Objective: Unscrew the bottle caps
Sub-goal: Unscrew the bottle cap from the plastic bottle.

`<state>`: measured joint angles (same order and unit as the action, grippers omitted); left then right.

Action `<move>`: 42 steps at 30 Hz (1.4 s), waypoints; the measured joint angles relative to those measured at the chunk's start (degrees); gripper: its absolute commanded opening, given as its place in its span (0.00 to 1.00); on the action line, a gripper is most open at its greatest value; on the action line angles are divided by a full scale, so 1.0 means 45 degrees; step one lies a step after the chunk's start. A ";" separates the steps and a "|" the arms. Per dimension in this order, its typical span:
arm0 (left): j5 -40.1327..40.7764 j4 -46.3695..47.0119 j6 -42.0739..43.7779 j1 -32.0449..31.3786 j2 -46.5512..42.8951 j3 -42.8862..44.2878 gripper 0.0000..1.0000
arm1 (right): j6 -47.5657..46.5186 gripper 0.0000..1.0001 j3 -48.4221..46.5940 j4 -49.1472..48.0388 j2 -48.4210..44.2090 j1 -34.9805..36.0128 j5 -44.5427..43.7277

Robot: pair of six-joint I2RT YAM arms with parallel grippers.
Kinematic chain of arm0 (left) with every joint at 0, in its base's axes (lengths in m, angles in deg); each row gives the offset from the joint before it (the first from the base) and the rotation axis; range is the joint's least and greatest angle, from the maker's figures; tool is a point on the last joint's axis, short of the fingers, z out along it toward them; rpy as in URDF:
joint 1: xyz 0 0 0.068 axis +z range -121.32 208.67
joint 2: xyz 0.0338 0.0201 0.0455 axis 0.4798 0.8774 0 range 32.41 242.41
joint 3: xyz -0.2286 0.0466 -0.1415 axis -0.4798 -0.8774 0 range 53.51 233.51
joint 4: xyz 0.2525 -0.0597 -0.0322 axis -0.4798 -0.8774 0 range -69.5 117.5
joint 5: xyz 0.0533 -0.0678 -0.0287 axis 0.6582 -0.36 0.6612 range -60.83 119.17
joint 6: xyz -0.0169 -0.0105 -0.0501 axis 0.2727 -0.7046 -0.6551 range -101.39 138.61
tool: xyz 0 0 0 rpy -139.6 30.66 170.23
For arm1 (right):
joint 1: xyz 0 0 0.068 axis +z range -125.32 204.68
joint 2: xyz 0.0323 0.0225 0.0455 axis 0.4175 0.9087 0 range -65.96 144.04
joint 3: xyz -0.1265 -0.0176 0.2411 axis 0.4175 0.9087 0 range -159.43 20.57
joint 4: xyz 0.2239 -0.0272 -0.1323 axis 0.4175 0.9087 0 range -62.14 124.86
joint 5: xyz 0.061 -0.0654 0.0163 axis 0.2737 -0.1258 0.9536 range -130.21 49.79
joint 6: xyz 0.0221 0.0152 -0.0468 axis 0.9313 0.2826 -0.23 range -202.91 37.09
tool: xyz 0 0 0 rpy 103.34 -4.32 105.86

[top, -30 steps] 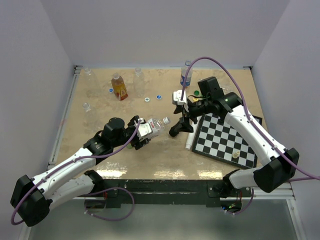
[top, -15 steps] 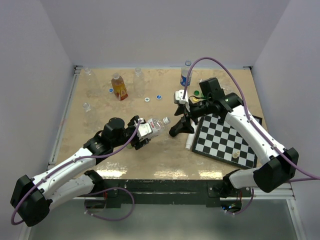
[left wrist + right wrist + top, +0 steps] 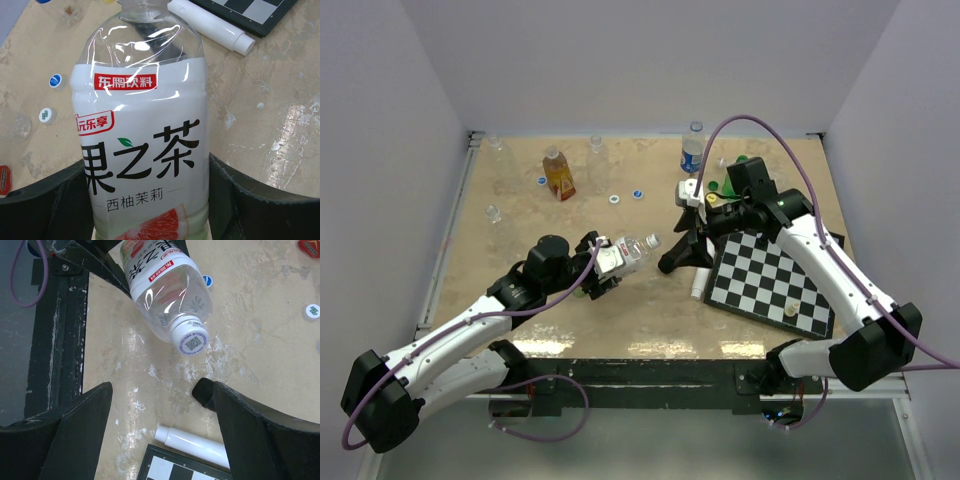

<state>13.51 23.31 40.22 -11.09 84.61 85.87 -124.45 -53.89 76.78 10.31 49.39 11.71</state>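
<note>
My left gripper (image 3: 605, 262) is shut on a clear bottle (image 3: 625, 252) with a white label, held tilted above the table, neck toward the right arm. In the left wrist view the bottle (image 3: 145, 125) fills the space between both fingers of the left gripper (image 3: 150, 200). Its white cap (image 3: 192, 337), printed with a code, is on the neck and also shows from above (image 3: 653, 240). My right gripper (image 3: 682, 255) is open just right of the cap, not touching it. In the right wrist view that gripper (image 3: 155, 390) has its jaws wide apart below the cap.
A chessboard (image 3: 775, 275) lies at the right, a white tube (image 3: 700, 283) along its left edge. At the back stand an amber bottle (image 3: 558, 172), clear bottles (image 3: 598, 160) and a blue-labelled bottle (image 3: 692, 150). Loose caps (image 3: 614, 199) lie mid-table.
The right arm's wrist has shifted slightly to the right and back, with its open fingers staying near the cap. The left arm and the bottle have not moved.
</note>
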 measured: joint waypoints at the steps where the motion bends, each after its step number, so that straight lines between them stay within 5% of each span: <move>1: 0.0000 0.0000 0.0000 0.0000 0.0000 0.0000 0.00 | 0.0010 0.85 0.0034 -0.0024 -0.0029 -0.0005 0.0044; 30: 0.0010 0.0000 0.0000 0.0000 0.0005 0.0000 0.00 | 0.1831 0.80 -0.0034 -0.0899 0.2161 -0.0107 0.2035; 42: 0.0010 0.0000 0.0000 0.0000 0.0005 0.0000 0.00 | 0.2807 0.63 -0.0826 -0.1511 0.2788 0.0612 0.2030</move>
<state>13.55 23.31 40.22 -11.09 84.63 85.87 -111.81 -57.60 69.99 22.86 52.14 20.85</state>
